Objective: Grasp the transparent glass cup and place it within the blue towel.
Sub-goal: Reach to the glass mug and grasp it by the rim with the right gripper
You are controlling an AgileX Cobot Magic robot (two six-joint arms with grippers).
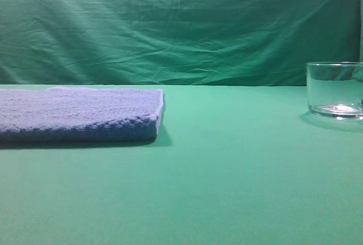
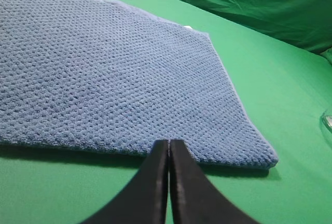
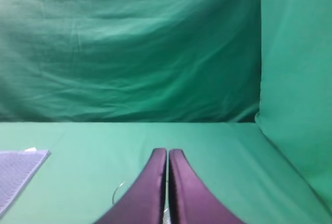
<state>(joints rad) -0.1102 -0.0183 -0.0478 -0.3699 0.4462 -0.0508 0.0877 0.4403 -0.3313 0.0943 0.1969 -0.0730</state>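
Cup (image 1: pixel 336 90) and towel (image 1: pixel 79 114) sit well apart on the green tabletop (image 1: pixel 227 171), the clear glass upright at the far right edge of the high view and the folded blue slab flat on the left. The right claw (image 3: pixel 167 154) has its two dark fingers pressed together on nothing, and only a faint curve of glass rim shows low beside them to the left (so the cup seems to lie just ahead and below), making this the nearer arm for the grasp. The left claw (image 2: pixel 169 146) is likewise pressed together and empty, at the towel's near edge.
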